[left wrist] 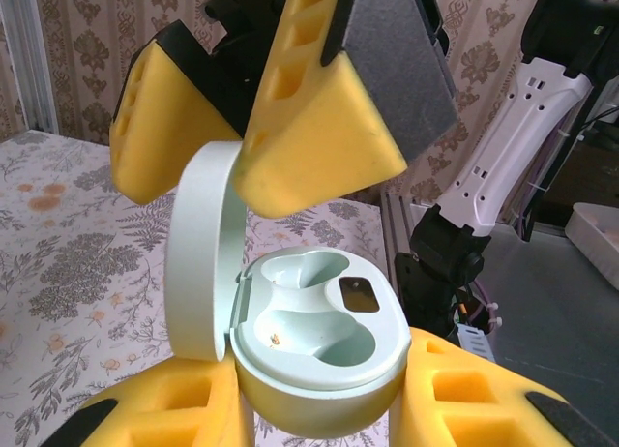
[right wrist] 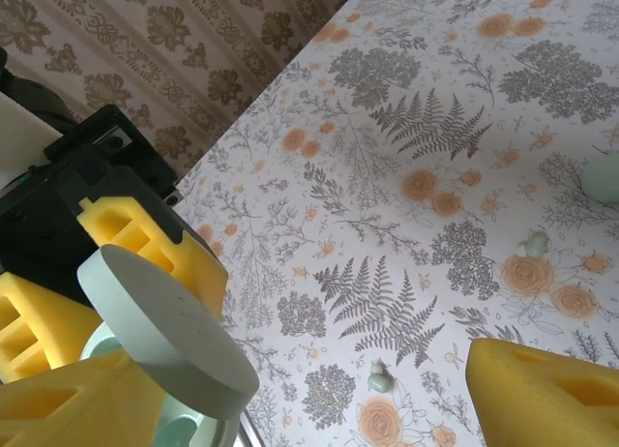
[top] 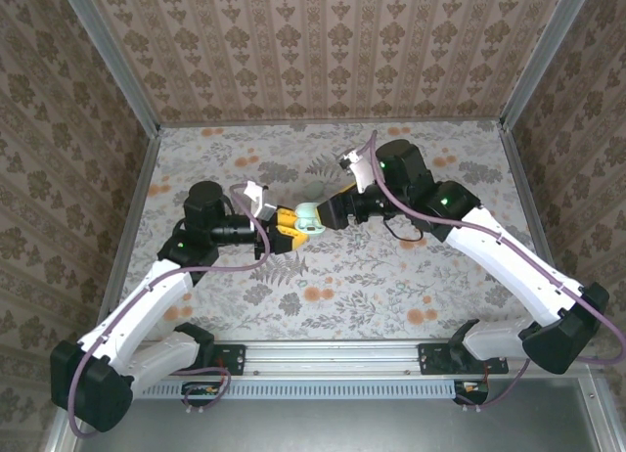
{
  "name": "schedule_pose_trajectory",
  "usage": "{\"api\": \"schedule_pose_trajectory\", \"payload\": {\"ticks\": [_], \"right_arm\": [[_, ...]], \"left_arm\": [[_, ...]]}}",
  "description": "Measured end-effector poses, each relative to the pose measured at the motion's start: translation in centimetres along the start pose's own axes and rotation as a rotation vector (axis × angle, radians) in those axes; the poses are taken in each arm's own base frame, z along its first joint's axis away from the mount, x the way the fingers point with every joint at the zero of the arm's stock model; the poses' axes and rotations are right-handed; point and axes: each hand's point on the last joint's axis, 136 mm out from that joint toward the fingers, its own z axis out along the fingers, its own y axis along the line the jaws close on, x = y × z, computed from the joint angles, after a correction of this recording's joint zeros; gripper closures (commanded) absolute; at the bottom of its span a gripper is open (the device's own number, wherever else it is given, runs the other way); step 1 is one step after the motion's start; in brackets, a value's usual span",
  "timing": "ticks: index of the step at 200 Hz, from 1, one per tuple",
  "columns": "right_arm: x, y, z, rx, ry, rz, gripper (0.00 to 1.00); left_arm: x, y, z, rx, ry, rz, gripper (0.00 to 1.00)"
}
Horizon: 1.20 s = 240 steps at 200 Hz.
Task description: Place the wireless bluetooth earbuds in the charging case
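Yellow foam pads of your left gripper [left wrist: 319,413] are pressing in from both sides on the base of the charging case [left wrist: 319,355]. That tool is clamped on the case and appears to be holding it clear of the table [right wrist: 435,99], near the middle of the workspace. The case is sitting open, both wells are showing bare, and the lid [left wrist: 201,263] is standing upright on its hinge at the left of the base.

Just past it, your right gripper [right wrist: 319,379] is hanging with its jaws spread wide. The lid's top edge is rising into the gap between them, and I cannot tell whether either finger is touching it.

Farther out, one mint earbud [right wrist: 379,377] is lying on the table, and the other earbud [right wrist: 535,242] is lying beyond it, the two well apart.

You are probably dealing with a light, rigid, smooth shell that is going to twist or slide if you squeeze on its curve. Hold it low across the base, as the left tool is doing, and avoid loading the lid, since the hinge is likely the weakest part. The earbuds are looking tiny, rounded and glossy, so they are likely to squirt out of a hard pinch. Close gently across the broadest part of each.
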Motion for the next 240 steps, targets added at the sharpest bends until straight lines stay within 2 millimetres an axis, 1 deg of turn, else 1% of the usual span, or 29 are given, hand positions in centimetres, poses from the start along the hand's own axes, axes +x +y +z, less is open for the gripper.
{"api": "schedule_pose_trajectory", "payload": {"ticks": [24, 51, 73, 105, 133, 152, 176, 209, 227, 240], "right_arm": [[0.0, -0.7, 0.7, 0.01, 0.012, 0.035, 0.19], [0.4, -2.2, 1.9, 0.032, 0.041, 0.087, 0.19], [0.5, -3.3, 3.0, 0.036, 0.054, 0.124, 0.2], [0.4, -4.1, 4.2, 0.023, 0.062, 0.154, 0.2], [-0.2, -3.8, 4.3, -0.002, 0.043, 0.154, 0.19], [-0.5, -3.7, 4.2, -0.008, 0.033, 0.15, 0.19], [-0.7, -3.7, 4.2, -0.01, 0.026, 0.147, 0.19], [-0.8, -3.7, 4.1, -0.006, 0.022, 0.149, 0.19], [-1.1, -3.6, 3.6, 0.002, 0.006, 0.158, 0.19], [-1.6, -3.5, 2.8, 0.015, -0.019, 0.162, 0.18]], "left_arm": [[0.4, 0.8, -0.1, -0.018, -0.002, -0.01, 0.93], [1.7, 2.3, 0.1, -0.026, 0.007, -0.052, 0.93], [2.3, 3.7, 0.1, -0.039, 0.012, -0.087, 0.93], [3.3, 5.3, 0.1, -0.036, 0.019, -0.135, 0.94], [3.8, 6.3, 0.3, -0.02, 0.023, -0.166, 0.94], [3.9, 6.6, 0.4, -0.007, 0.024, -0.177, 0.94], [3.5, 7.2, 0.3, -0.007, 0.017, -0.178, 0.94], [2.8, 7.4, 0.1, -0.011, 0.006, -0.163, 0.94], [2.8, 7.6, -0.2, -0.02, 0.004, -0.165, 0.94], [2.8, 7.8, -0.4, -0.028, 0.001, -0.165, 0.94]]}}
